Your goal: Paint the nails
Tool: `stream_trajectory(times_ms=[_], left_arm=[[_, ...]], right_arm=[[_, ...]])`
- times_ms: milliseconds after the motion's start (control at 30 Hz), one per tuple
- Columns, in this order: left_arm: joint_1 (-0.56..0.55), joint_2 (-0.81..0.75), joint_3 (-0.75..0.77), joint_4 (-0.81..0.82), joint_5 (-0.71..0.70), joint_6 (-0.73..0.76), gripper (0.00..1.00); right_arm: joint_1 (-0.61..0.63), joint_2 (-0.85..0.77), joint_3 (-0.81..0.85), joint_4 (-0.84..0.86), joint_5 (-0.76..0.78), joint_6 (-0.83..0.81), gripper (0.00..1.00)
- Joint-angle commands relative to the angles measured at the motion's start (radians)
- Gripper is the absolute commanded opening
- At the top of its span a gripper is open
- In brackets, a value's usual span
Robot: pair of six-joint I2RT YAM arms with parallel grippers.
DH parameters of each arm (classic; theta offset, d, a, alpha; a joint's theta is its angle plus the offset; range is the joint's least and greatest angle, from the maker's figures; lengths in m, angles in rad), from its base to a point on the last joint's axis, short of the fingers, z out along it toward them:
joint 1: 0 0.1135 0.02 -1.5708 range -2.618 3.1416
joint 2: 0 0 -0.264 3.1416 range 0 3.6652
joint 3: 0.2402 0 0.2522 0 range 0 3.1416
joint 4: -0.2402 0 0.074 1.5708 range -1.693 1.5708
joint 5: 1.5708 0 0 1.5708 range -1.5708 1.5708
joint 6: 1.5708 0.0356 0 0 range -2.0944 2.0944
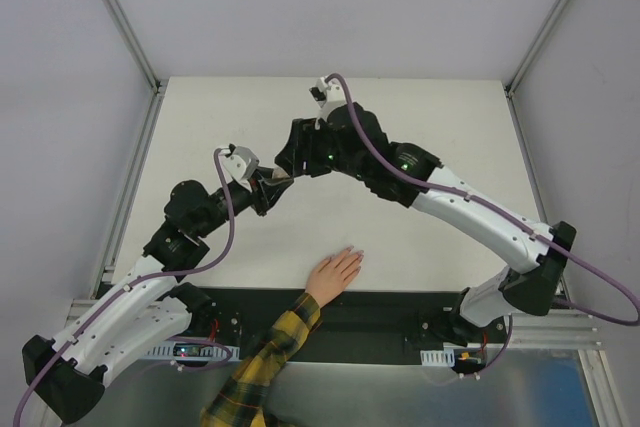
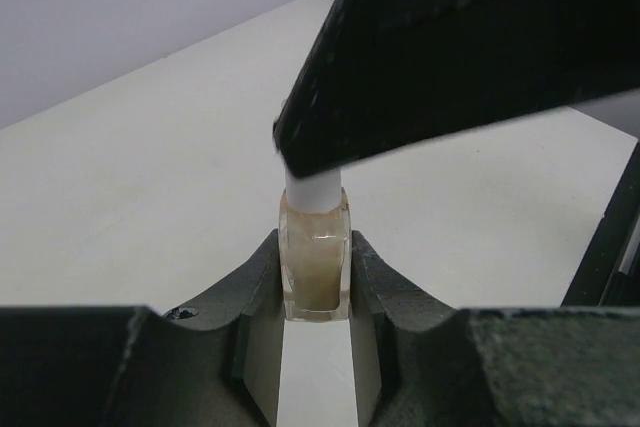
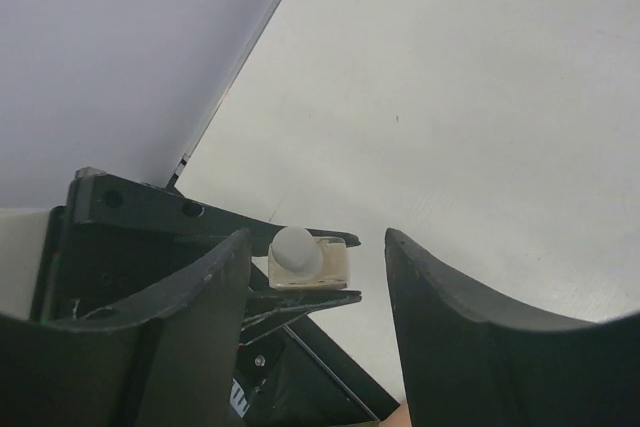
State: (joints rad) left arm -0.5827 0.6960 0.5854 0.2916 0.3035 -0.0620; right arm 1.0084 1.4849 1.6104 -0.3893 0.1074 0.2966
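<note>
A light-skinned hand [image 1: 333,273] in a yellow-and-black plaid sleeve [image 1: 262,367] lies flat on the table's near edge. Its nails [image 1: 356,253] are too small to make out. My left gripper [image 2: 315,247] is shut on a small beige bottle [image 2: 315,267] with a white cap [image 2: 313,189], held upright above the table. My right gripper [image 3: 318,237] hangs open over that cap [image 3: 295,251], with its left finger [image 3: 205,307] right beside the cap and its right finger [image 3: 450,317] well apart. In the top view both grippers, left [image 1: 275,187] and right [image 1: 286,169], meet above the table's middle left, far from the hand.
The white table [image 1: 430,107] is framed by grey walls and metal rails [image 1: 125,22]. A black strip [image 1: 390,307] runs along the near edge by the arm bases. The right arm's purple cable [image 1: 365,142] loops over its wrist.
</note>
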Motion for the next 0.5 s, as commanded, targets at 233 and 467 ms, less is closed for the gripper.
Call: stream_trajectory(times_ms=[233, 467], left_arm=[[-0.003, -0.023, 0.007, 0.034, -0.031, 0.014, 0.0], [-0.005, -0.003, 0.01, 0.038, 0.031, 0.016, 0.0]], right_arm=[[0.038, 0.064, 0.065, 0.007, 0.047, 0.045, 0.32], [0.038, 0.048, 0.034, 0.01, 0.071, 0.016, 0.32]])
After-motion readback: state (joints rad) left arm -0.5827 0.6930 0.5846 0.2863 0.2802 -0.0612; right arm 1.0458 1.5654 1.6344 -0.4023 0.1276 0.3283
